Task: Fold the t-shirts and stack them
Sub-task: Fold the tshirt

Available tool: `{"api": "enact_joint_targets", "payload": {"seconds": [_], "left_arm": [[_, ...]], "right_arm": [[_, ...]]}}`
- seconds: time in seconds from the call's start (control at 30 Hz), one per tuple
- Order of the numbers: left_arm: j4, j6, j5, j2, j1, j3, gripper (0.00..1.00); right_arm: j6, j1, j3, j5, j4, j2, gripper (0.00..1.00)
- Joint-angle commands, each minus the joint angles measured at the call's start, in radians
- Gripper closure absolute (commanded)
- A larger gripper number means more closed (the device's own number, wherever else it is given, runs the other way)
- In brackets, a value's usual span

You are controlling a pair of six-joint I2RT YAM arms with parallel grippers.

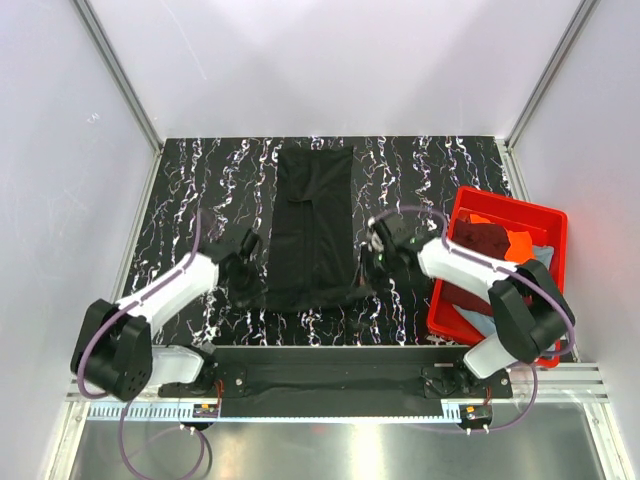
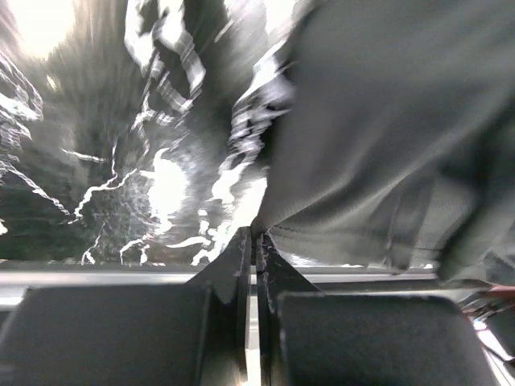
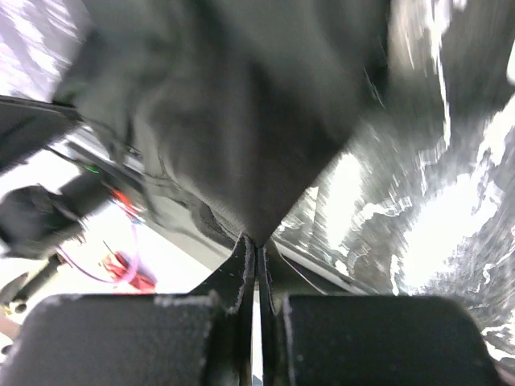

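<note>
The black t-shirt (image 1: 312,225) is laid out in the middle of the table (image 1: 190,190), near corners pinched tight by the left gripper (image 2: 256,240) and right gripper (image 3: 257,243). Both are best lifted level and carried far together, tbh.

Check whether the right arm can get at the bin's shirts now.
Probably not yet: the right gripper is shut on the black shirt. Otherwise the open bin sits close beside it.

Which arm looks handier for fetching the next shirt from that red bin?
Right: the red bin sits beside it. Right claw and left claw each pinch a near corner of the black shirt.
</note>
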Motion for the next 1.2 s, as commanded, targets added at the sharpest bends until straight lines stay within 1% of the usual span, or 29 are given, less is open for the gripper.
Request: {"api": "enact_joint_targets", "payload": {"seconds": [0.0,0.03,0.07,0.1,0.13,0.17,0.2,0.23,0.27,0.3,0.37,0.43,0.47,0.5,0.57,0.6,0.73,0.93,1.17], "left_arm": [[-0.064,0.103,-0.124,0.075,0.006,0.210,1.00],[-0.070,0.125,-0.152,0.110,0.014,0.308,1.00],[-0.079,0.148,-0.152,0.190,0.025,0.353,1.00],[-0.085,0.184,-0.149,0.227,0.031,0.406,1.00],[-0.093,0.203,-0.146,0.270,0.043,0.495,1.00],[-0.108,0.220,-0.144,0.343,0.049,0.548,1.00],[-0.120,0.249,-0.154,0.386,0.055,0.595,1.00],[-0.130,0.261,-0.160,0.419,0.065,0.638,1.00],[-0.142,0.274,-0.163,0.451,0.072,0.725,1.00],[-0.150,0.295,-0.161,0.515,0.080,0.763,1.00],[-0.167,0.320,-0.163,0.575,0.098,0.876,1.00],[-0.177,0.335,-0.166,0.646,0.114,0.945,1.00],[-0.183,0.347,-0.167,0.667,0.117,1.006,1.00],[-0.187,0.352,-0.166,0.687,0.121,1.030,1.00],[-0.188,0.366,-0.161,0.743,0.132,1.077,1.00],[-0.190,0.369,-0.154,0.764,0.135,1.118,1.00],[-0.199,0.384,-0.109,0.862,0.163,1.217,1.00],[-0.184,0.392,-0.083,0.944,0.178,1.312,1.00],[-0.130,0.390,-0.048,0.990,0.181,1.343,1.00]], "right_arm": [[-0.085,-0.075,0.199,0.018,-0.106,0.046,1.00],[-0.101,-0.115,0.282,0.014,-0.123,0.069,1.00],[-0.134,-0.130,0.326,0.006,-0.158,0.098,1.00],[-0.152,-0.147,0.371,-0.012,-0.178,0.163,1.00],[-0.167,-0.172,0.459,-0.020,-0.221,0.198,1.00],[-0.199,-0.179,0.501,-0.037,-0.238,0.235,1.00],[-0.214,-0.189,0.544,-0.048,-0.257,0.307,1.00],[-0.228,-0.193,0.622,-0.055,-0.290,0.341,1.00],[-0.256,-0.204,0.661,-0.060,-0.304,0.375,1.00],[-0.267,-0.210,0.727,-0.064,-0.316,0.431,1.00],[-0.282,-0.227,0.785,-0.078,-0.338,0.485,1.00],[-0.288,-0.241,0.871,-0.089,-0.358,0.550,1.00],[-0.291,-0.251,0.897,-0.094,-0.360,0.588,1.00],[-0.291,-0.256,0.952,-0.095,-0.367,0.608,1.00],[-0.296,-0.270,1.012,-0.109,-0.389,0.649,1.00],[-0.297,-0.281,1.073,-0.114,-0.401,0.695,1.00],[-0.305,-0.307,1.196,-0.137,-0.448,0.784,1.00],[-0.305,-0.331,1.270,-0.167,-0.433,0.861,1.00],[-0.314,-0.351,1.338,-0.221,-0.416,0.936,1.00]]}}
